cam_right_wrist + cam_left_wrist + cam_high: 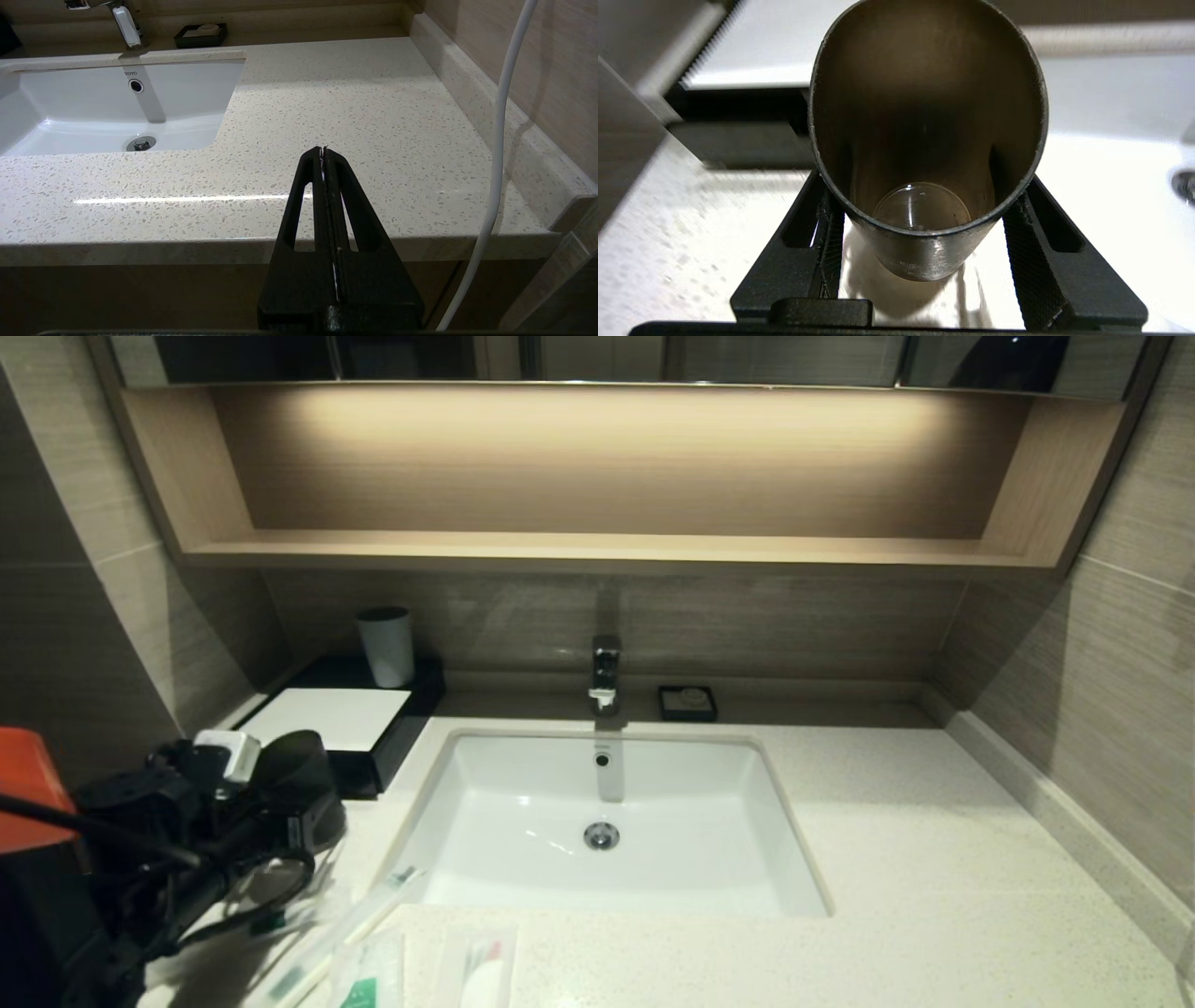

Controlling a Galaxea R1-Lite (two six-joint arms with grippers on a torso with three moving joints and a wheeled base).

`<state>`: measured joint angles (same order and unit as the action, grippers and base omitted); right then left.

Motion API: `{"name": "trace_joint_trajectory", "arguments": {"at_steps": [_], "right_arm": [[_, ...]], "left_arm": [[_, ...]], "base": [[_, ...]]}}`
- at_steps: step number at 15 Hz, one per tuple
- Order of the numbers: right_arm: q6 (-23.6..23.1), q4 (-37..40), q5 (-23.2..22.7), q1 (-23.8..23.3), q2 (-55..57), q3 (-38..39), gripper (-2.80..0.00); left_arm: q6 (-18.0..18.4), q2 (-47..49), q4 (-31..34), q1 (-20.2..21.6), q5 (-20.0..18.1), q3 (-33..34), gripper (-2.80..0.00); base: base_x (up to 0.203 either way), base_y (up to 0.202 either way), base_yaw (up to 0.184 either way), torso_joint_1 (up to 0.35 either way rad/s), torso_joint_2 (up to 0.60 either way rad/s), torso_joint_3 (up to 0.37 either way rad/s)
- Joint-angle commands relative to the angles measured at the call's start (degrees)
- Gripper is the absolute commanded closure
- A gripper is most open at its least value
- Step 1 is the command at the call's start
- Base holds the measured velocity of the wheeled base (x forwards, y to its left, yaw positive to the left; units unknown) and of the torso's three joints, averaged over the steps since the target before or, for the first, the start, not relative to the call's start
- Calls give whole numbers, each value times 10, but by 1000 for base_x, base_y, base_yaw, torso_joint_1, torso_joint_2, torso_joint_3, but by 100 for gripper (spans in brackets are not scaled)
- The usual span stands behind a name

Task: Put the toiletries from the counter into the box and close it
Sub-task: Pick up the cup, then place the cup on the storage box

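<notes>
The left gripper [920,261] is clenched around a black cup [927,140]. One finger [829,242] presses on each side of the cup, near its bottom. In the head view the left gripper [280,840] is at the near left of the tabletop [934,859], and the cup [289,775] is tipped so its open mouth faces the camera on the wrist. The cup is held just above the tabletop, in front of the box [373,747].

The toiletries lie on the tabletop at the near edge, in front of the sink [607,821]. They are just beside the left gripper, on its right. I can count four of them. There are two long thin toothbrush packets [345,933] lying slanted, very close together, with one end partly under the arm. Next to them is one green sachet [369,975]. Next to that is one packet with a white round piece [481,971].

There is one box. It is black with a flat white top, and it sits at the back left of the tabletop, behind the left gripper. One white cup [386,646] stands on the black tray behind the box. One tap [605,674] is behind the sink, and one small black soap dish [687,703] is to the right of the tap.

The right gripper [323,158] is clenched shut with nothing in it. It is near the front edge of the tabletop, on the right of the sink, well apart from the toiletries.
</notes>
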<state>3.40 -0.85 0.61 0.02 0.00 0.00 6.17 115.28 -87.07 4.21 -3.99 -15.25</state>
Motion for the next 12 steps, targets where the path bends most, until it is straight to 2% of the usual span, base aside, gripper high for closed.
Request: {"name": "trace_joint_trajectory", "arguments": {"at_steps": [1,3,5,8,12], "right_arm": [[0,0,0,0,1,0,0],[0,0,0,0,1,0,0],[0,0,0,1,1,0,0],[0,0,0,1,1,0,0],[0,0,0,0,1,0,0]], "left_arm": [[0,-76,-6,0,22,-14,0],[-2,-126,2,0,60,-24,0],[-2,-144,13,1,79,-41,0],[-2,-142,47,25,135,-122,0],[-6,-67,104,56,138,-197,0]], "base": [[0,0,0,0,0,0],[0,0,0,0,0,0],[0,0,0,0,0,0],[0,0,0,0,0,0],[0,0,0,0,0,0]]}}
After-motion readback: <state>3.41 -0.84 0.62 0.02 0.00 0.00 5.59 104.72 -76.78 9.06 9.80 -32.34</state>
